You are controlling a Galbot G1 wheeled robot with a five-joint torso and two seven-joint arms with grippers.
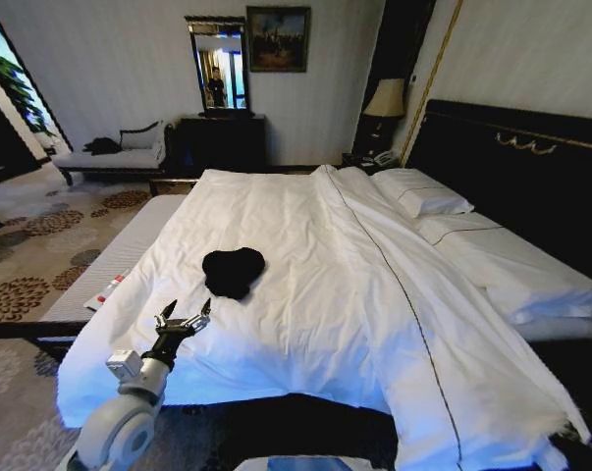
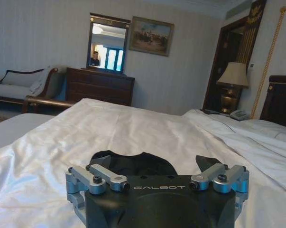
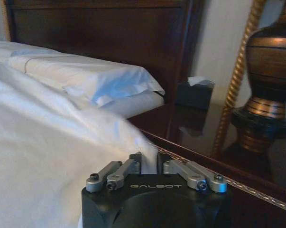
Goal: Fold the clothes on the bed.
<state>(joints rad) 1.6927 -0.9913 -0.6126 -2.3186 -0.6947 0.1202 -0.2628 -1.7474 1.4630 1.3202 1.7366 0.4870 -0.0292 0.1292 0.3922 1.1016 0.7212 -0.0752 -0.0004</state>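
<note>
The clothes (image 1: 233, 270) lie as a crumpled black heap on the white duvet of the bed (image 1: 315, 285), towards its left front part. My left gripper (image 1: 185, 316) hovers just short of the heap, on its near side, with its fingers spread open and nothing between them. In the left wrist view the clothes (image 2: 133, 164) sit directly beyond the open left gripper (image 2: 152, 165). My right gripper (image 3: 149, 160) is nearly shut, with the duvet's hanging edge (image 3: 48, 142) between its fingers, near the headboard end of the bed.
A bench (image 1: 99, 270) with small items stands along the bed's left side. Pillows (image 1: 423, 196) lie by the dark headboard (image 1: 511, 167). A nightstand (image 3: 204, 137) with a lamp base (image 3: 268, 71) and a tissue box (image 3: 195, 92) is close to my right gripper.
</note>
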